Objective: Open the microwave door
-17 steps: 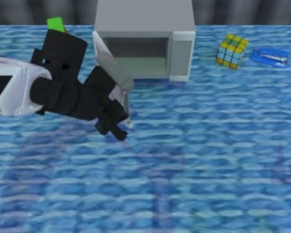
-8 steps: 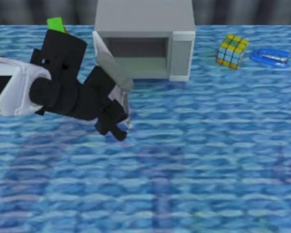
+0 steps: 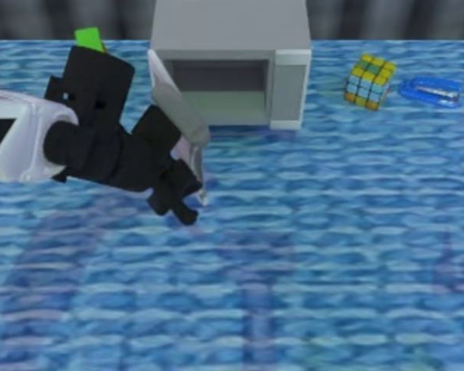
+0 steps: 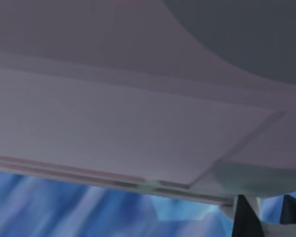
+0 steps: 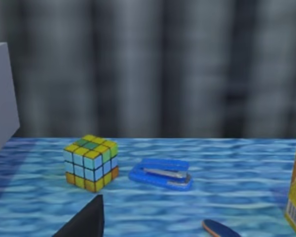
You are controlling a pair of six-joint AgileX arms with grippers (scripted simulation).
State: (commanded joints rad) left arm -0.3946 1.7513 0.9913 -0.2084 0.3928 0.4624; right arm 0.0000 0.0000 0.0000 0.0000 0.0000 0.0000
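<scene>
At the top centre of the top view, the boxy light-grey microwave point(image 3: 230, 35) stands with its silver-framed door point(image 3: 178, 108) swung open leftward. The left gripper point(image 3: 187, 193) clamps the door's outer edge. No legible writing shows anywhere.

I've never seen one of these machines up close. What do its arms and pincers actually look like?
In the top view the left arm has a rounded white shell with black sections, then blocky matte-black segments leading to a small black left pincer. No cables or markings show. Of the right arm, only a dark, pointed fingertip shows in its own wrist view.
</scene>
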